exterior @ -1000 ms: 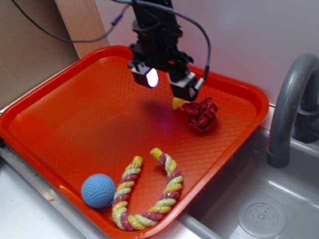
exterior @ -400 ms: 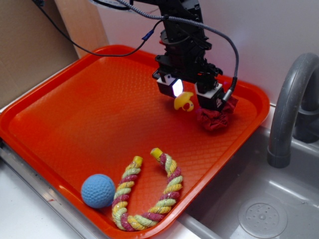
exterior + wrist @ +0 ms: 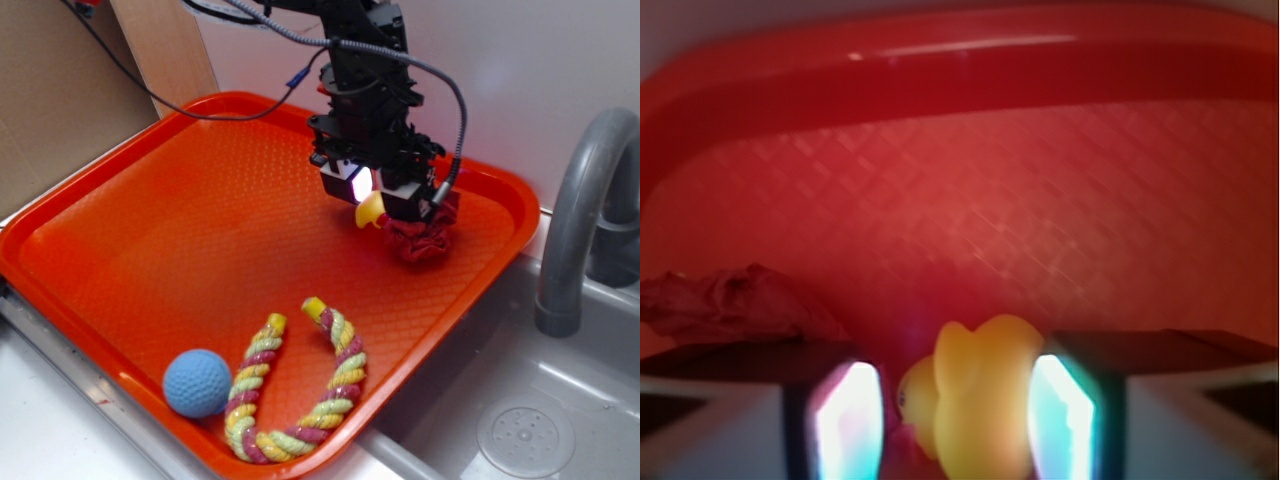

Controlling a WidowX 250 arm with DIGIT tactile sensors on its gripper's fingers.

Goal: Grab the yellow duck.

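Observation:
The yellow duck (image 3: 370,211) lies on the orange tray (image 3: 150,230) near its far right corner. My gripper (image 3: 375,197) has come down around it and is open. In the wrist view the duck (image 3: 975,395) sits between the two lit pads. It rests against the right pad (image 3: 1060,420), and a gap is left to the left pad (image 3: 848,425). In the exterior view most of the duck is hidden behind the fingers.
A crumpled red foil wad (image 3: 425,240) lies right beside the duck, touching the right finger. A blue ball (image 3: 197,382) and a braided rope (image 3: 300,390) lie at the tray's near edge. A grey faucet (image 3: 580,220) and sink (image 3: 520,430) are to the right.
The gripper moved a little sideways to the duck, then came down around it. Its fingers now straddle the duck and look a little closer together.

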